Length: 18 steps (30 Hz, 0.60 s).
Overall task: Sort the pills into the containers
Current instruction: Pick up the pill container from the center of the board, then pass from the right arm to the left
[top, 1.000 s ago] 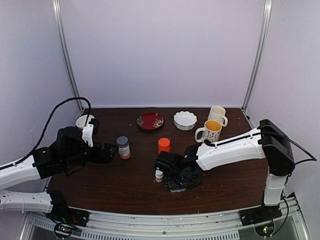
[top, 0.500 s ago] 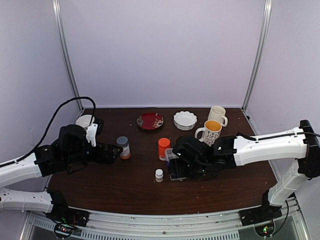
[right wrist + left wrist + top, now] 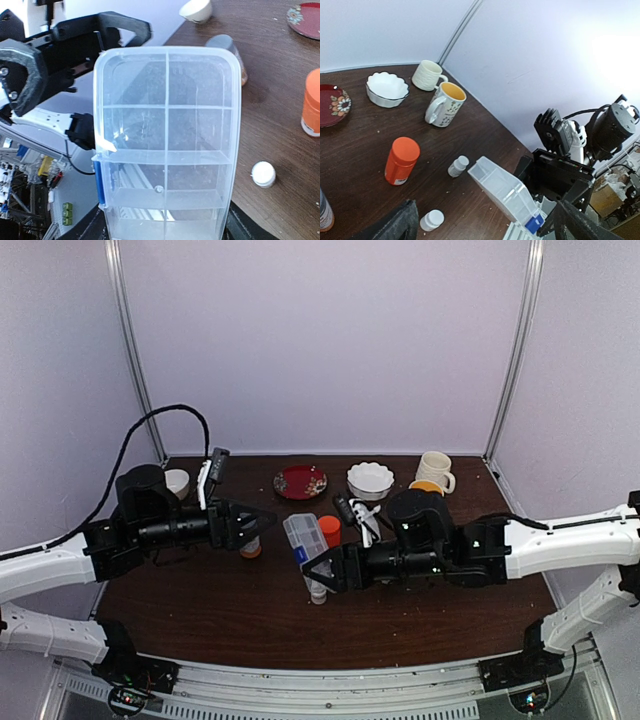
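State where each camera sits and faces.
Top: above, behind the arm bases, looking down on the table; both arms show.
Left wrist: faces the right arm across the pill box; own fingers at the bottom.
Right wrist: faces the left hand past the pill box; own fingers low.
Both wrists share the pill box and orange bottle.

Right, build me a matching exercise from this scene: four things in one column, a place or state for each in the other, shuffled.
Things
1. pill box
2. orange bottle
3. red plate
4. patterned mug

Places or states
A. yellow inside
B. lifted off the table, held in the right gripper
C. upright on the table, cap on
D. lying flat, just left of the white bowl

Pairs: 1-B, 2-C, 3-D, 4-A
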Available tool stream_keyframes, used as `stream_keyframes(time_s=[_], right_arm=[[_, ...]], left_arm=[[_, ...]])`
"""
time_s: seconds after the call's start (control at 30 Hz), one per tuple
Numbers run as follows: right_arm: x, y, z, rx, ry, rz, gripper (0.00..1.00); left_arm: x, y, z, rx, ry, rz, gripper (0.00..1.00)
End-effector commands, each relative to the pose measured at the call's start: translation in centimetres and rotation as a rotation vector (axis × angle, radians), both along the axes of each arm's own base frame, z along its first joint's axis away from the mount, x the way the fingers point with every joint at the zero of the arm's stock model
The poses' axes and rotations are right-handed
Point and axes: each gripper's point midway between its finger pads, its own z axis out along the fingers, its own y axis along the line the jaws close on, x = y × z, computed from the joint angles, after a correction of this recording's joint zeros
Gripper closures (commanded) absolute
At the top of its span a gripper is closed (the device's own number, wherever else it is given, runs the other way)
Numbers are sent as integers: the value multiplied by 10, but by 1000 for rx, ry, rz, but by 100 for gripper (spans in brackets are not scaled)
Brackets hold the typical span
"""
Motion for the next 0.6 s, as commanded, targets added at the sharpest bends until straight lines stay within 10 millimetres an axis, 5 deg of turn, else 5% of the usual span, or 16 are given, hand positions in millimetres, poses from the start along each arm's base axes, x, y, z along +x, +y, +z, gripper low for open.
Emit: stream_keyframes(time_s=[0.0, 0.57], right_arm=[[-22, 17, 52, 211, -58, 148, 37], [-40, 36, 103, 421, -74, 282, 36]], left_arm=[[-15, -16, 51, -168, -59, -127, 3], [-40, -24, 71, -275, -43, -291, 4]])
